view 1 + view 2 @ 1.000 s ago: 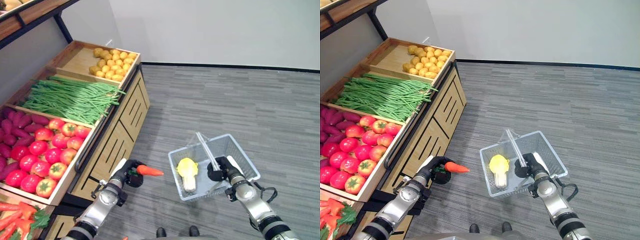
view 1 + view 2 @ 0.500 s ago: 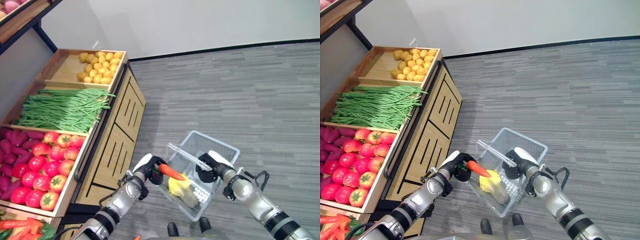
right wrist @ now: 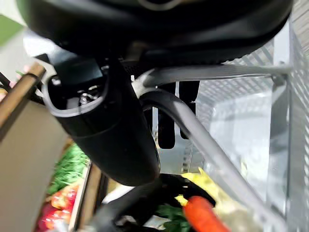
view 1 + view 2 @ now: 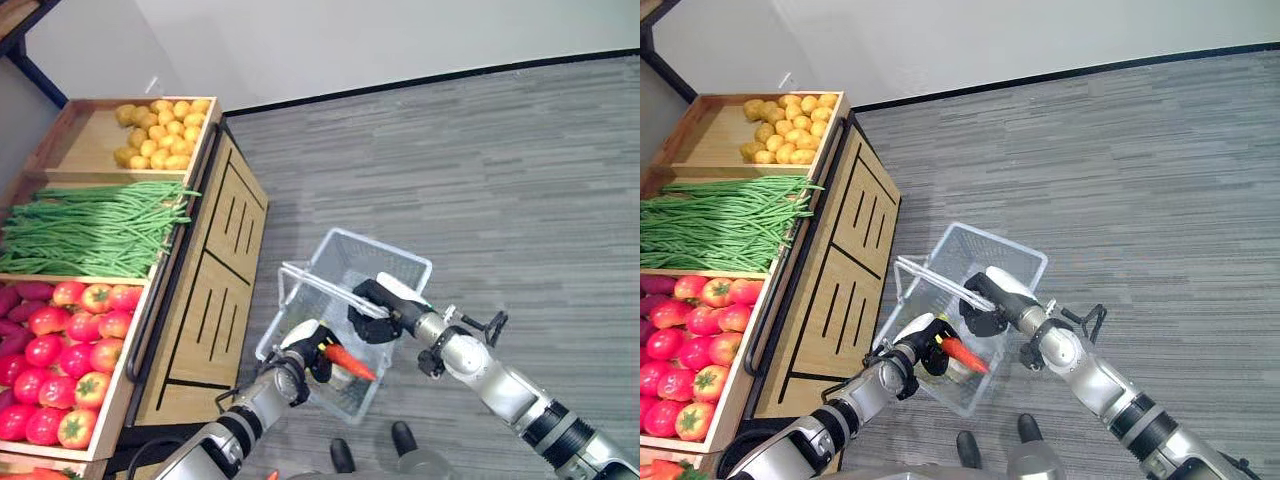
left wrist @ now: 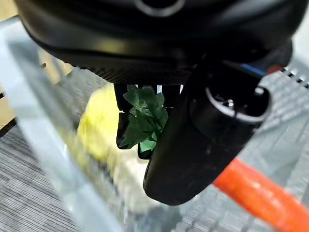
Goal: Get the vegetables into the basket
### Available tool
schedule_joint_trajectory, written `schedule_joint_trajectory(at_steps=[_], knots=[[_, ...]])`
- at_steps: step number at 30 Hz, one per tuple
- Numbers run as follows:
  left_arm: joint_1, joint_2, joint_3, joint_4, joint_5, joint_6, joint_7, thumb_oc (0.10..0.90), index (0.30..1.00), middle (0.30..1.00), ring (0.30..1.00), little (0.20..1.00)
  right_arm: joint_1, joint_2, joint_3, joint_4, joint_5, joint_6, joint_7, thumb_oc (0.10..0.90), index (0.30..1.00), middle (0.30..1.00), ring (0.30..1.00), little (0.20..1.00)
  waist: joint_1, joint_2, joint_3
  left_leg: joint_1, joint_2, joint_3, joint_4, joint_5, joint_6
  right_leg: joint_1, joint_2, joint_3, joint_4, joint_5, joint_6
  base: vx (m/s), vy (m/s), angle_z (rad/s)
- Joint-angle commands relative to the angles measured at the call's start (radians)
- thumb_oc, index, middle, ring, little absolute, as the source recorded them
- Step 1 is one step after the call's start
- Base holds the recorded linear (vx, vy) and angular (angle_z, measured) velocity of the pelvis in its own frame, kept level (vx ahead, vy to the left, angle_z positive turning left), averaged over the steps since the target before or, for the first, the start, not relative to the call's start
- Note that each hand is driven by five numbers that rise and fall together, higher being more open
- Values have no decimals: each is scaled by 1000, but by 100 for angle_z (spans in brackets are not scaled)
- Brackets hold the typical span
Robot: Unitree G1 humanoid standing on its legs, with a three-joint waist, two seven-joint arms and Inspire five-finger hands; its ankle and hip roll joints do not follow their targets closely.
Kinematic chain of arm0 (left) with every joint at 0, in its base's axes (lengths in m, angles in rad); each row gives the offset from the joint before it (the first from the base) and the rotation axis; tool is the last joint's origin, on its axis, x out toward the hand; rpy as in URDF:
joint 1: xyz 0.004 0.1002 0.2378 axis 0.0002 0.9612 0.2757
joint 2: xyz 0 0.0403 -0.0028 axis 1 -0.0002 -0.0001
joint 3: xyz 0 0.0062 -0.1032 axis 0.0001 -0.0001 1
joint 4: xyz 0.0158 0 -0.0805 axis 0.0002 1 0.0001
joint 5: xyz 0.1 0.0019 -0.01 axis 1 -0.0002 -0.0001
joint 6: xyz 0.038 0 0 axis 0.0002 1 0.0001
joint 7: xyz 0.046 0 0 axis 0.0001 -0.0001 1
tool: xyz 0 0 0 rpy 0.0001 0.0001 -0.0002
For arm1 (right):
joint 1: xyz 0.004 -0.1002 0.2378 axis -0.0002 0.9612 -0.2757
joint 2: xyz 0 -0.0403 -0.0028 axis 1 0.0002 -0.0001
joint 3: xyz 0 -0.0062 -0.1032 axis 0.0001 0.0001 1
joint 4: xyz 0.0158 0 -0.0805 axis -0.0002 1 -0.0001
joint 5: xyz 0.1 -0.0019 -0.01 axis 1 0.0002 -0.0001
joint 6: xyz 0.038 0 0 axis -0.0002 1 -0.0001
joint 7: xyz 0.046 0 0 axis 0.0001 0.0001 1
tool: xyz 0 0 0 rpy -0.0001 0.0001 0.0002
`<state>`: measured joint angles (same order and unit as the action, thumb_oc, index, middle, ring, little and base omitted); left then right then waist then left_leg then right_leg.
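Grey carpet lies beside a wooden stand [image 4: 205,300] of produce. My right hand [image 4: 375,310] is clenched round the basket [image 4: 345,262] handles. My left hand [image 4: 300,350] grips the carpet-side carrot [image 4: 350,362] by its leafy end, just over the basket's near rim. It looks light, stiff and smooth, so the stalk end seems best. Room inside is ample beside the yellow vegetable [image 5: 96,125].

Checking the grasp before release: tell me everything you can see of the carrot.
The carrot is orange, smooth and tapered, with a tuft of green leaves at its thick end that looks artificial. The left hand is curled round that leafy end, so the carrot sticks out roughly level, tip pointing away from the hand. It hangs over the open top of the clear mesh basket, above the yellow vegetable inside. The right hand grips the basket's handles.
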<state>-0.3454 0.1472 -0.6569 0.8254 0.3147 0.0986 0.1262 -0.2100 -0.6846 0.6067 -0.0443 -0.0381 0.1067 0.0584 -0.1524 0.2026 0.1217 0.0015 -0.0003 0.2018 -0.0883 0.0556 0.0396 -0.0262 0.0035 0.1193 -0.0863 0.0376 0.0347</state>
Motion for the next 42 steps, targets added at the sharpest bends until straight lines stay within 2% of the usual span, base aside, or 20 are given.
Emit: schedule_joint_trajectory(at_steps=[1, 2, 3, 4, 5, 14, 17, 23, 27, 34, 38, 39, 42], knots=[[-154, -24, -19, 132, 55, -27, 36, 400, 300, 300, 300, 300, -211, 109, -25, -214, 136, -199, -38, 400, 300, 300, 300, 300, -14, -69, -23, 32, -3, 27, 1, -91, -40, 7, -30, -23, -1, -40, 49, 3, -13, -10], [-155, -30, -21, 145, 51, -31, 23, 400, 300, 300, 300, 300, -212, 110, -27, -228, 160, -201, -31, 400, 300, 300, 300, 300, -16, -73, -24, 32, -1, 32, 1, -92, -40, 5, -29, -21, -1, -39, 50, 9, -10, -9], [-155, -29, -15, 146, 38, -33, 20, 469, 396, 396, 396, 396, -215, 106, -27, -236, 162, -204, -32, 400, 300, 300, 300, 300, -17, -75, -24, 32, 1, 34, 1, -92, -40, 4, -28, -18, -1, -37, 50, 17, -15, -9], [-157, -30, -20, 151, 37, -36, 9, 663, 668, 668, 668, 668, -219, 103, -26, -247, 166, -205, -31, 400, 300, 300, 300, 300, -19, -77, -26, 32, 3, 37, 1, -93, -41, 4, -27, -16, -1, -37, 50, 14, -7, -9], [-159, -29, -23, 154, 39, -37, 7, 900, 1000, 1000, 1000, 1000, -220, 105, -22, -245, 174, -207, -31, 400, 300, 300, 300, 300, -20, -78, -26, 33, 4, 39, 1, -94, -41, 4, -27, -13, -1, -37, 50, 15, -2, -8], [-164, -27, -35, 156, 57, -44, 7, 900, 1000, 1000, 1000, 1000, -231, 91, -2, -257, 157, -212, -30, 400, 300, 300, 300, 300, -23, -84, -29, 44, 6, 45, 1, -99, -42, 12, -22, -12, -1, -41, 46, 11, -1, -7], [-158, -26, -37, 141, 52, -48, 7, 900, 1000, 1000, 1000, 1000, -221, 88, -4, -222, 114, -202, -41, 400, 300, 300, 300, 300, -21, -84, -31, 49, 5, 45, 1, -102, -41, 16, -22, -14, -1, -44, 47, 0, 13, 6], [-116, 11, -19, 65, 5, -62, -11, 900, 1000, 1000, 1000, 1000, -127, 84, -76, -134, 69, -178, -68, 400, 300, 300, 300, 300, -14, -93, -40, 65, 5, 27, 1, -108, -37, 41, -24, -30, -1, -53, 45, 1, 7, 2], [-52, 70, -5, -36, -33, -76, -51, 900, 1000, 1000, 1000, 1000, -34, 61, -165, -79, 20, -166, -77, 400, 300, 300, 300, 300, -1, -101, -54, 84, 2, 5, 1, -115, -34, 72, -27, -55, -1, -64, 42, 12, 31, 19], [114, 254, 72, -269, -88, -101, -152, 900, 1000, 1000, 1000, 1000, 134, 43, -353, 109, -46, -128, -94, 400, 300, 300, 300, 300, 31, -121, -85, 114, -3, -32, 1, -128, -25, 118, -32, -91, -1, -80, 39, 4, 46, 24], [171, 315, 116, -329, -111, -102, -165, 900, 1000, 1000, 1000, 1000, 181, 57, -403, 192, -53, -118, -100, 400, 300, 300, 300, 300, 38, -131, -93, 124, -5, -40, 1, -133, -23, 130, -33, -96, -1, -85, 41, 4, 41, 5], [204, 338, 151, -337, -131, -101, -167, 900, 1000, 1000, 1000, 1000, 209, 69, -430, 291, -69, -107, -116, 400, 300, 300, 300, 300, 46, -138, -99, 128, -5, -45, 1, -135, -22, 135, -32, -97, -1, -85, 42, -3, 41, -3], [242, 345, 187, -326, -152, -95, -170, 900, 1000, 1000, 1000, 1000, 227, 94, -456, 421, -85, -89, -136, 400, 300, 300, 300, 300, 52, -146, -103, 132, -6, -48, 1, -136, -20, 137, -31, -98, 4, -88, 42, -3, 23, -2]])
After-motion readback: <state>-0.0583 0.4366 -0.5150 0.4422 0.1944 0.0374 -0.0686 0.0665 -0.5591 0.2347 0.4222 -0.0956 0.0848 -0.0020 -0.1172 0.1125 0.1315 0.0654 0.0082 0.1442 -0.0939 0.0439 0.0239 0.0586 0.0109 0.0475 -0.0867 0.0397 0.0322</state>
